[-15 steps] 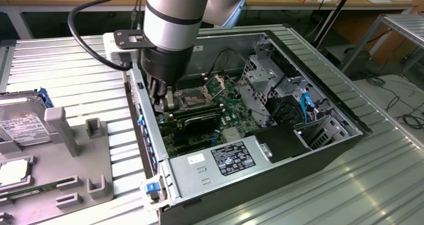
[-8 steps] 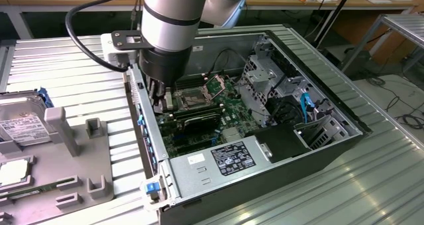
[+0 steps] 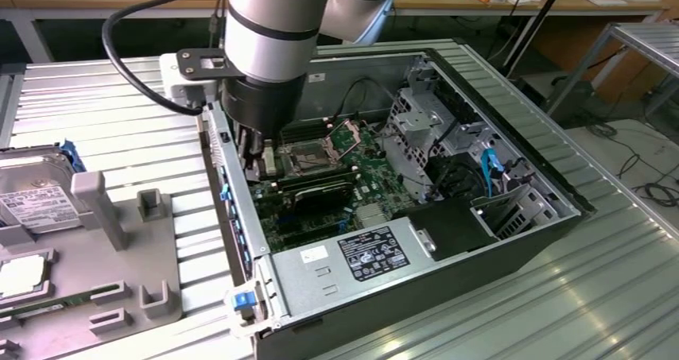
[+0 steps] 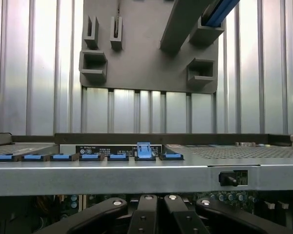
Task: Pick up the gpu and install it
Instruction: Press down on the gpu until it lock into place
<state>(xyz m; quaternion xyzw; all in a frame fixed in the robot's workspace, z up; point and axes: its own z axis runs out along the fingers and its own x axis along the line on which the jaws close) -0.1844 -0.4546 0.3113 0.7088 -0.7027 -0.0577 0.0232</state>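
The gpu (image 3: 316, 191) appears as a dark, narrow card standing edge-up across the green motherboard inside the open computer case (image 3: 530, 185). My gripper (image 3: 254, 165) reaches down into the case beside the rear wall, at the card's end nearest that wall. Its black fingers (image 4: 146, 214) stand close together, shut. The fingertips are hidden, so I cannot tell whether they touch the card, but they do not hold it.
A silver power supply (image 3: 351, 265) fills the case's near corner, and a drive cage (image 3: 424, 129) stands on the exterior view's right. The processor socket (image 3: 313, 155) lies just behind the card. A grey parts tray (image 3: 127, 241) with a hard drive (image 3: 32, 193) sits on the exterior view's left.
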